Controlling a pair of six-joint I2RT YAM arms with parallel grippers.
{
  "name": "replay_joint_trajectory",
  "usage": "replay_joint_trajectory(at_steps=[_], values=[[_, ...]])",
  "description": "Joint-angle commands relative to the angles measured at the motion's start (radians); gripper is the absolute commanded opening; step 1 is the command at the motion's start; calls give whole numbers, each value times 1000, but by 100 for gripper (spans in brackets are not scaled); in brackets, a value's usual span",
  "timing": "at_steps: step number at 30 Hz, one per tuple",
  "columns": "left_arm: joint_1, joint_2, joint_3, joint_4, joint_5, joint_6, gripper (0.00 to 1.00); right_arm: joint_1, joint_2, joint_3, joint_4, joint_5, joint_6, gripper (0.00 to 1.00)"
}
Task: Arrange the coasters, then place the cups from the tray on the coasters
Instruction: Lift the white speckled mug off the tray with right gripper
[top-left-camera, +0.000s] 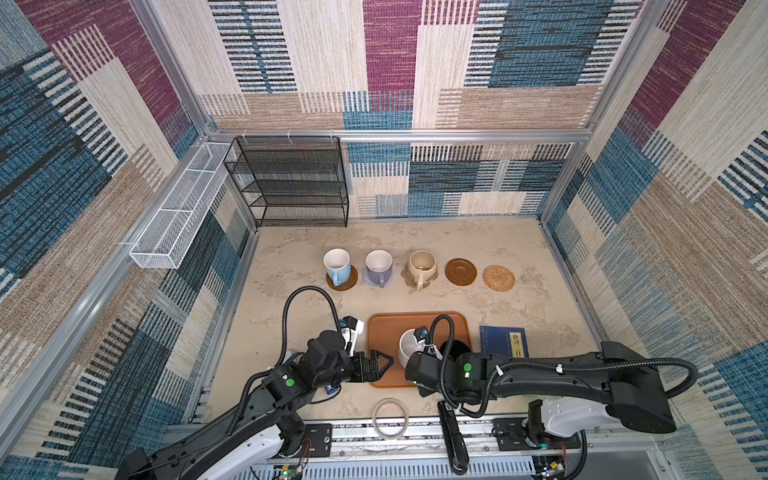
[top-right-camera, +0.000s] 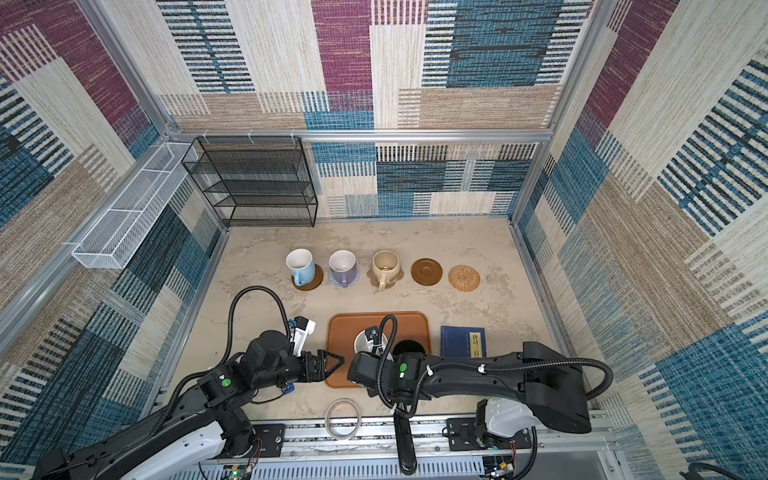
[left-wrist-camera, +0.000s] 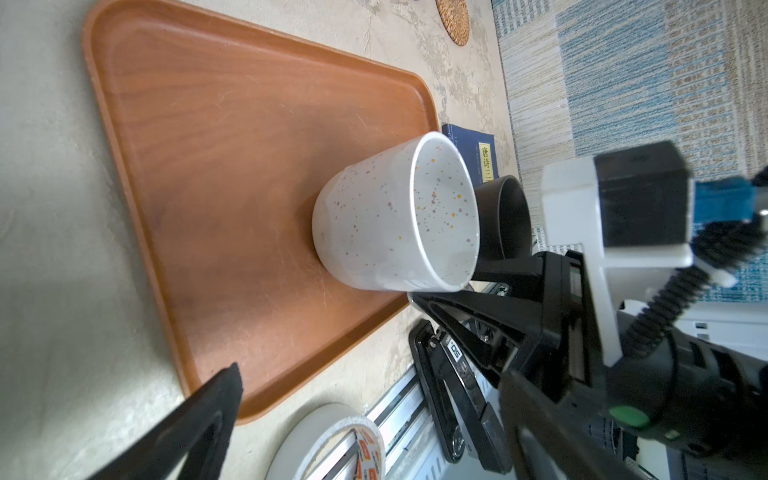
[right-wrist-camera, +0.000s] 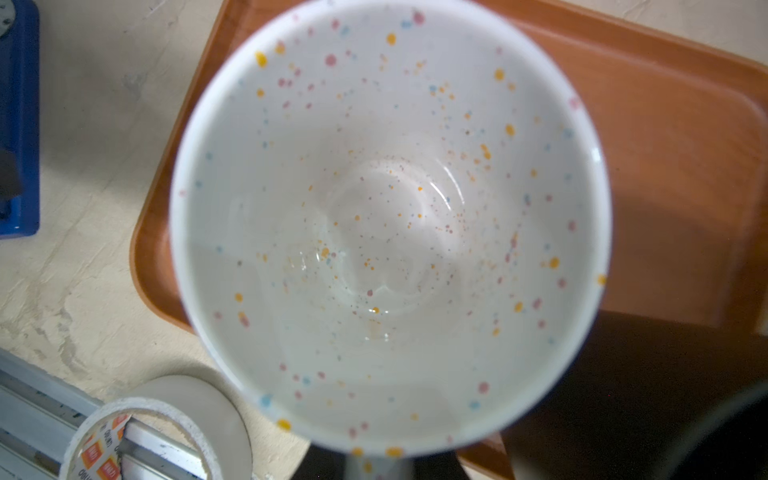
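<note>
A rust-orange tray (top-left-camera: 382, 328) lies at the front middle. On it stand a speckled white cup (top-left-camera: 407, 347) (left-wrist-camera: 395, 216) and a black cup (top-left-camera: 455, 347) (left-wrist-camera: 503, 216). My right gripper (right-wrist-camera: 374, 467) is shut on the speckled cup's handle, with the cup's mouth (right-wrist-camera: 390, 216) filling its wrist view. My left gripper (top-left-camera: 384, 361) (left-wrist-camera: 372, 378) hangs open and empty at the tray's left edge. In the back row, a light blue cup (top-left-camera: 337, 266), a lavender cup (top-left-camera: 379, 266) and a beige cup (top-left-camera: 422, 266) each sit on a coaster. A dark brown coaster (top-left-camera: 461, 272) and a rattan coaster (top-left-camera: 498, 278) are bare.
A dark blue book (top-left-camera: 503, 340) lies right of the tray. A tape ring (top-left-camera: 390, 417) and a black bar (top-left-camera: 453, 436) sit at the front edge. A black wire shelf (top-left-camera: 291, 183) stands at the back left, with a white mesh basket (top-left-camera: 174, 224) on the left wall.
</note>
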Motion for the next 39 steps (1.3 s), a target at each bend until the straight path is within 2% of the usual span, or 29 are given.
replay_joint_trajectory(at_steps=[1,10,19,30,39], values=[[0,-12,-13,65,-2,-38,99,0,-25,-5,92,21,-23,2],[0,-46,-56,170,13,-82,99,1,-30,1,123,46,-44,0],[0,-52,-48,204,-2,-111,99,-4,-33,90,108,146,-134,0],[0,-61,-44,335,-12,-117,99,-45,-66,138,150,141,-233,0],[1,-4,32,347,-43,-98,99,-145,-120,153,186,107,-321,0]])
